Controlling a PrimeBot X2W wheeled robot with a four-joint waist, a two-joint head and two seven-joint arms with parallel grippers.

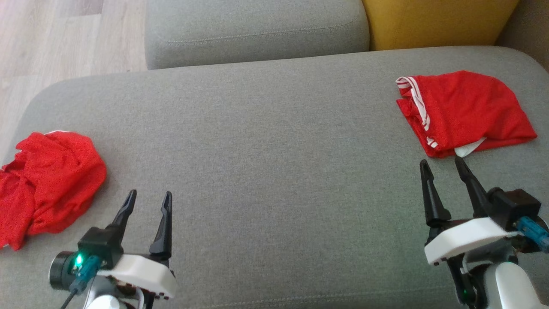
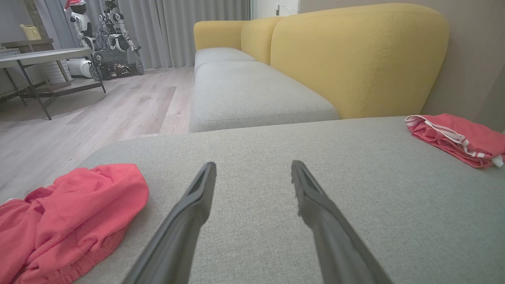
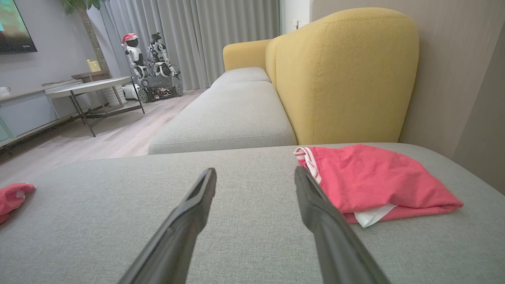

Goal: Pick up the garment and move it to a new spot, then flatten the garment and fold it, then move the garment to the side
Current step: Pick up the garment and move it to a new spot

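On a grey sofa cushion [image 1: 274,141], 2 red garments lie well apart: a crumpled garment [image 1: 51,180] heaped at the robot's left edge, and a folded garment [image 1: 465,111] with white stripes lying neatly at the far right, likely set aside as finished. The left gripper [image 1: 150,193] hovers near the heap and the right gripper [image 1: 441,161] just short of the folded one, both spread wide and empty. The bare middle probably serves for flattening the heap next.

Head above, wrists low over cushion [image 1: 274,163]
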